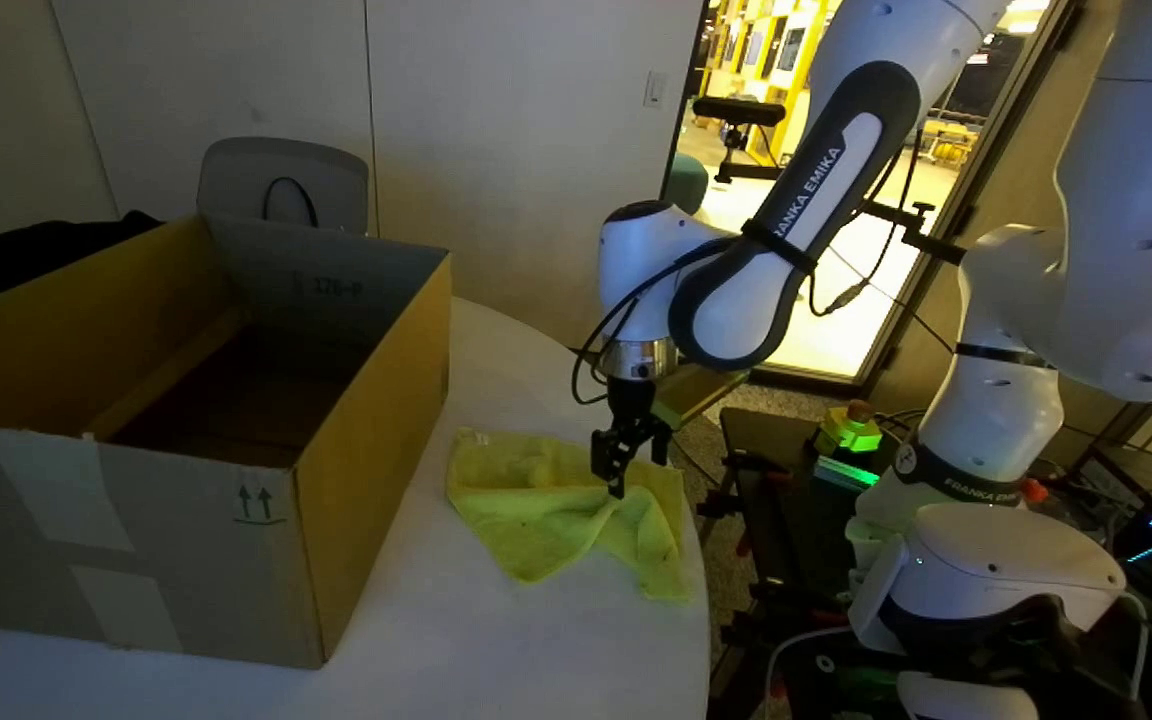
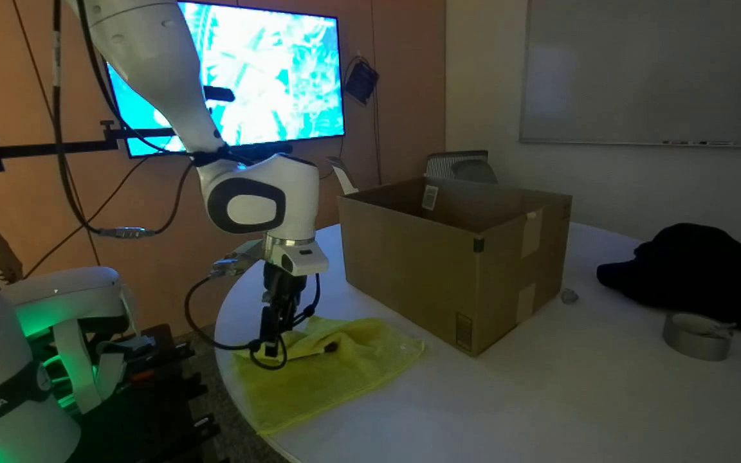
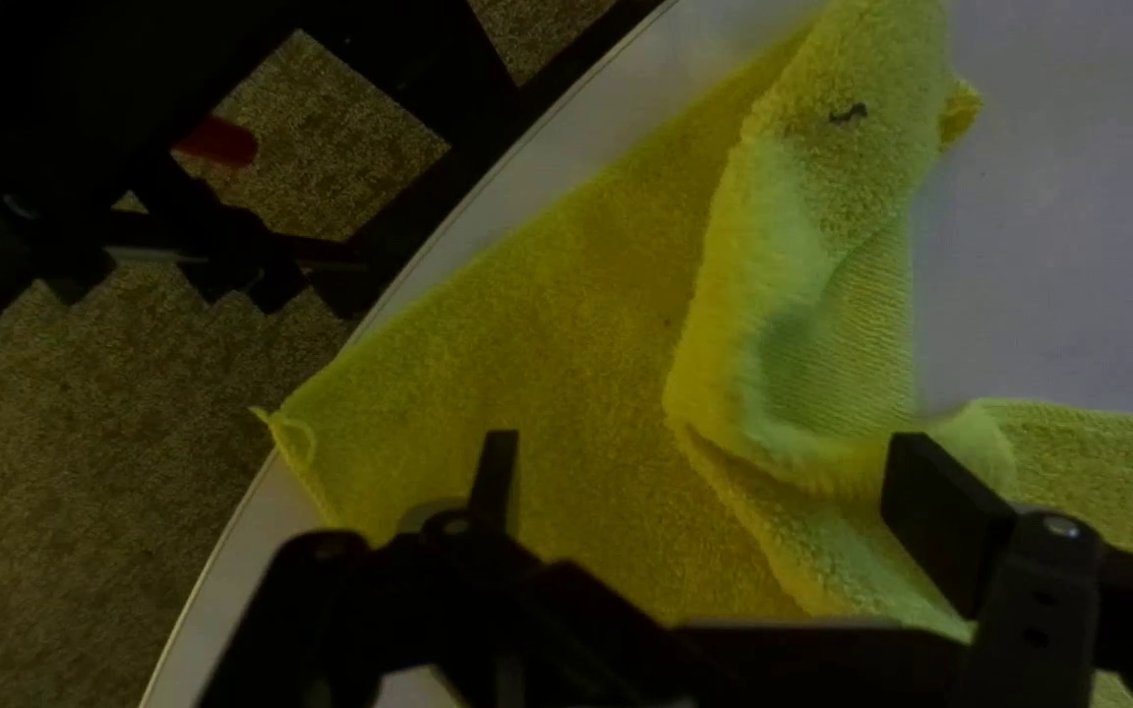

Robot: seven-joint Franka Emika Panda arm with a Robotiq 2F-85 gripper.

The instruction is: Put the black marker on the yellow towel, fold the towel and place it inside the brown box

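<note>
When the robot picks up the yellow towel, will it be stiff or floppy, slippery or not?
The yellow towel will probably droop: its folds and creases suggest soft cloth. Its fuzzy surface in the wrist view looks unlikely to slip. The marker on it, in an exterior view, might roll off if one side rises.

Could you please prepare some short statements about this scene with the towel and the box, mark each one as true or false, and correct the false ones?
1. The yellow towel lies on the table, outside the brown box. True.
2. The box is closed on top. False: its top is open.
3. In an exterior view, the marker lies on the towel. True.
4. The pincer is open. True.
5. The pincer is inside the box. False: it is over the towel.
</note>
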